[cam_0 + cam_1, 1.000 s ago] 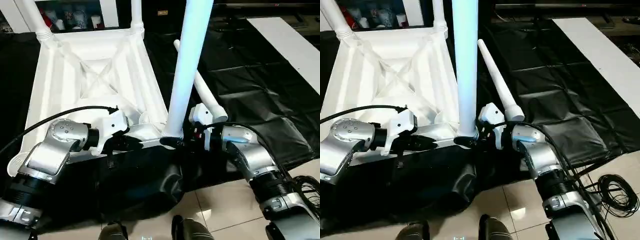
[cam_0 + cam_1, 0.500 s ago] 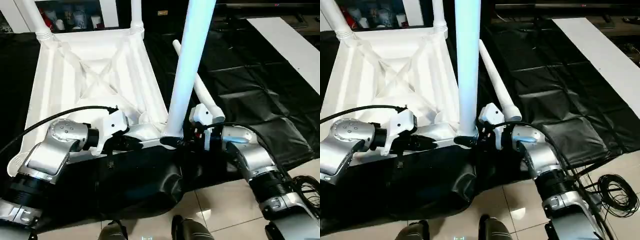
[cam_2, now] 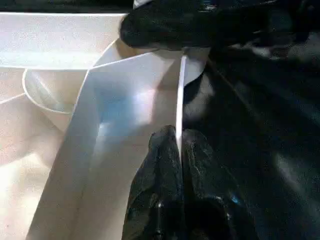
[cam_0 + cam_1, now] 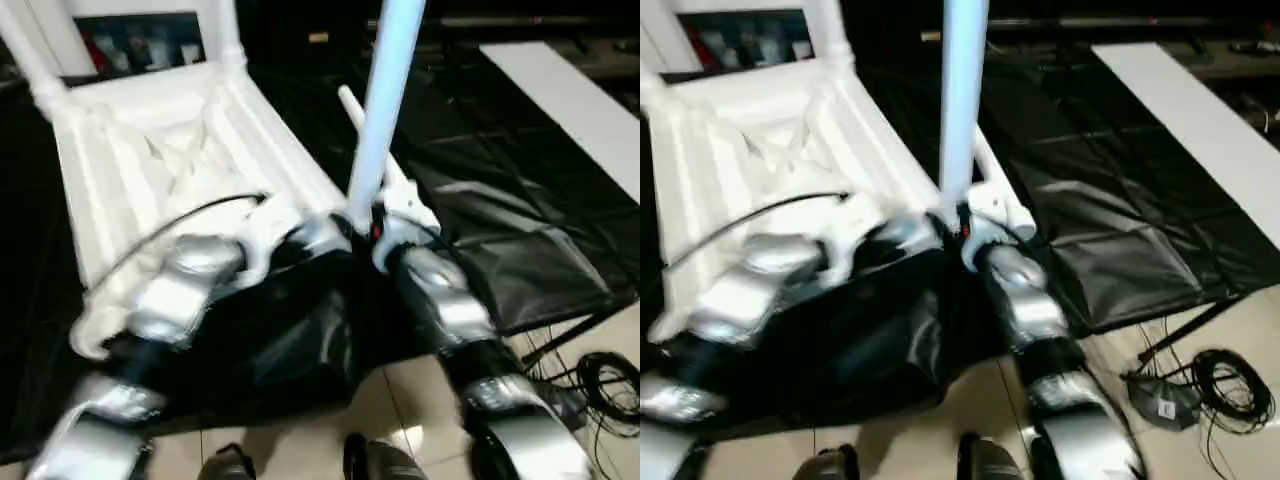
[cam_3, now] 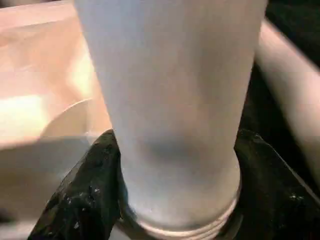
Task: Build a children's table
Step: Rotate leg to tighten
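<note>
The white tabletop (image 4: pixel 150 150) lies upside down on black sheeting, its ribbed underside facing up. Two white legs (image 4: pixel 225 30) stand in its far corner sockets. My left gripper (image 3: pixel 179 136) is shut on the thin near rim of the tabletop, next to a round corner socket (image 3: pixel 47 92). My right gripper (image 5: pixel 177 180) is shut around the base of a third leg (image 4: pixel 385 110), which stands nearly upright at the near right corner. Its threaded end sits between the black fingers (image 5: pixel 82 187). A fourth leg (image 4: pixel 400 185) lies loose on the sheet behind it.
Black plastic sheeting (image 4: pixel 500 200) covers a raised table under the work. A flat white board (image 4: pixel 570 100) lies at the far right. Coiled black cables (image 4: pixel 605 370) rest on the tiled floor at the near right. A cabinet with glass doors (image 4: pixel 130 40) stands behind the tabletop.
The whole picture has shifted and tilted, so the camera has moved. Both grippers keep their holds, the left on the rim and the right on the upright leg.
</note>
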